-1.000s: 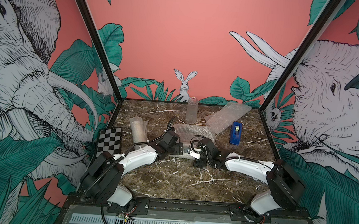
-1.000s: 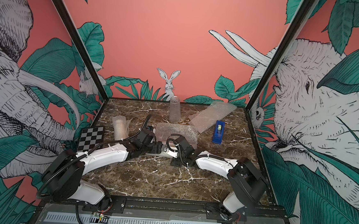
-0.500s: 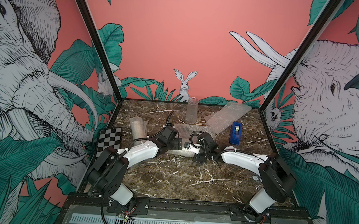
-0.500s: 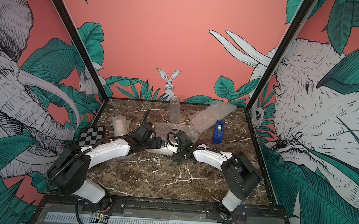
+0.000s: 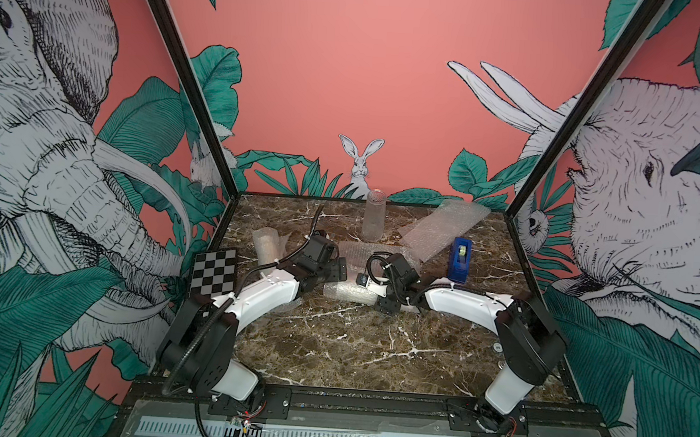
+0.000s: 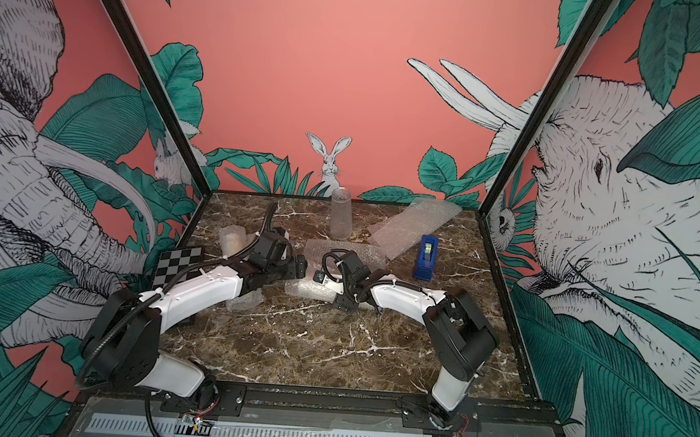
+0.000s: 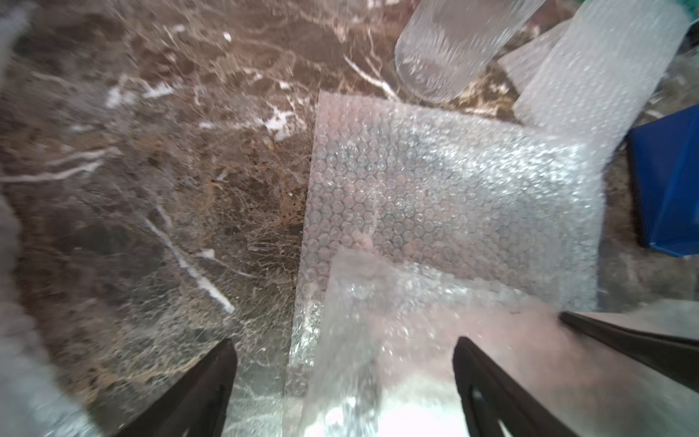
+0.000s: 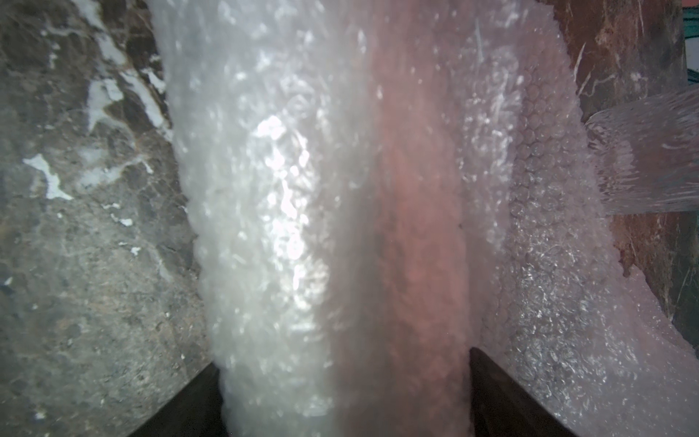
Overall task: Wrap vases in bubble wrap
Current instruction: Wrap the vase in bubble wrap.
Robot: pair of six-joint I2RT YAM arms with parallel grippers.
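- where's the wrapped vase [image 5: 346,293]?
- lying on its side in the middle of the marble table [image 5: 352,353], rolled in bubble wrap, between the two arms.
- right gripper [image 8: 344,359]?
- grasping it. both fingers [image 8: 499,401] sit tight against the roll's sides, and loose wrap spills past one of them.
- left gripper [image 7: 344,342]?
- released. jaws wide over the roll's other end, one finger over bare marble.
- and around it?
- a flat sheet [image 7: 454,189] just behind. the glass vase [image 5: 372,216] is upright near the back wall, with more sheets [image 5: 443,229] to the back right. the blue tape dispenser [image 5: 459,261] is beside those. another wrapped bundle [image 5: 265,247] is by the checkerboard [image 5: 215,271].
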